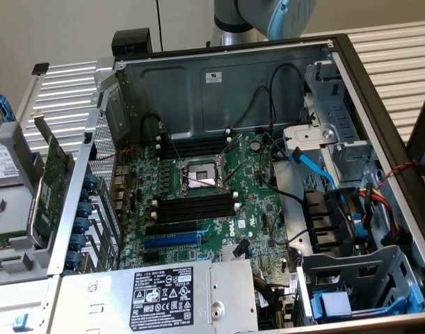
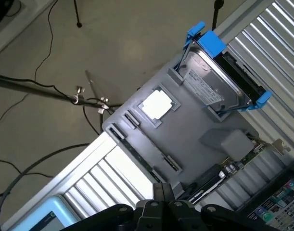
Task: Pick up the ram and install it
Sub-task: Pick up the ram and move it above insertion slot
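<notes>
Gripper (image 2: 164,196) is pinched tight, fingers together, nothing between them. I'm hanging over the grey parts tray (image 2: 195,130), outside the open computer case (image 1: 177,90). The ram (image 2: 137,155) stands on edge in its tray holder, below me and closest to my fingertips, untouched. Farther out from the tips lies the processor chip (image 2: 158,105), and beyond it the hard drive (image 2: 211,77) in its blue caddy. The expansion card (image 2: 255,150) sits off to one side.

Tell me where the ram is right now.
Wrist view: the ram sits on edge in the gray tray, between the white chip and the slatted table, close to the gripper.
</notes>
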You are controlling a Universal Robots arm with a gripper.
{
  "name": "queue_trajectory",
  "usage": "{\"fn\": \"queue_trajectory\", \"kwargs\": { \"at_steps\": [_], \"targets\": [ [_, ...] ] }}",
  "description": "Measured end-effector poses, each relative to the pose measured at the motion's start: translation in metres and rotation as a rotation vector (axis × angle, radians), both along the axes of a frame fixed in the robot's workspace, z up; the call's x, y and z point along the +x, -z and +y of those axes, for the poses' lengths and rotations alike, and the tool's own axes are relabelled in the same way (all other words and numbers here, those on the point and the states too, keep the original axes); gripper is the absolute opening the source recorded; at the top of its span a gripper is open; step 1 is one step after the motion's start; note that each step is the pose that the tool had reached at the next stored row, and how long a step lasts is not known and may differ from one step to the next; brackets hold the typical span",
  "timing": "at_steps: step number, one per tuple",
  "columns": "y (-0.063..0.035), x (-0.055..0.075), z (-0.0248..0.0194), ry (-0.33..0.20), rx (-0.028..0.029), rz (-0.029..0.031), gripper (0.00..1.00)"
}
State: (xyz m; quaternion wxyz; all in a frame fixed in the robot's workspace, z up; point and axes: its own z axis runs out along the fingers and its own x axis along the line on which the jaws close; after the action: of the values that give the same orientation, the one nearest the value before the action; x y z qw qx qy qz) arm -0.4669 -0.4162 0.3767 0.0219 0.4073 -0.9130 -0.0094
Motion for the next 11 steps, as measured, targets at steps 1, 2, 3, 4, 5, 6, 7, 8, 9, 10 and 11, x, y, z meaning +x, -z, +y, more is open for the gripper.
{"fn": "queue_trajectory", "kwargs": {
  "at_steps": [1, 2, 3, 4, 5, 6, 7, 8, 9, 10, 11],
  "targets": [
    [0.0000, 0.0000, 0.0000, -0.017, 0.0000, 0.0000, 0.11],
    [0.0000, 0.0000, 0.0000, -0.035, 0.0000, -0.0001, 0.11],
    [0.0001, 0.0000, 0.0000, -0.055, 0.0000, -0.0001, 0.11],
    [0.0001, 0.0000, 0.0000, -0.073, 0.0001, -0.0002, 0.11],
    [0.0001, 0.0000, 0.0000, -0.091, 0.0001, -0.0002, 0.11],
    [0.0001, 0.0000, 0.0000, -0.108, 0.0000, -0.0002, 0.11],
    [0.0002, 0.0000, 0.0000, -0.126, 0.0001, -0.0002, 0.11],
    [0.0002, 0.0000, 0.0000, -0.145, 0.0001, -0.0002, 0.11],
    [0.0002, 0.0000, 0.0000, -0.163, 0.0001, -0.0002, 0.11],
    [0.0002, 0.0000, 0.0000, -0.181, 0.0001, -0.0002, 0.11],
    [0.0003, 0.0000, 0.0000, -0.199, 0.0002, -0.0002, 0.11]
  ]
}}
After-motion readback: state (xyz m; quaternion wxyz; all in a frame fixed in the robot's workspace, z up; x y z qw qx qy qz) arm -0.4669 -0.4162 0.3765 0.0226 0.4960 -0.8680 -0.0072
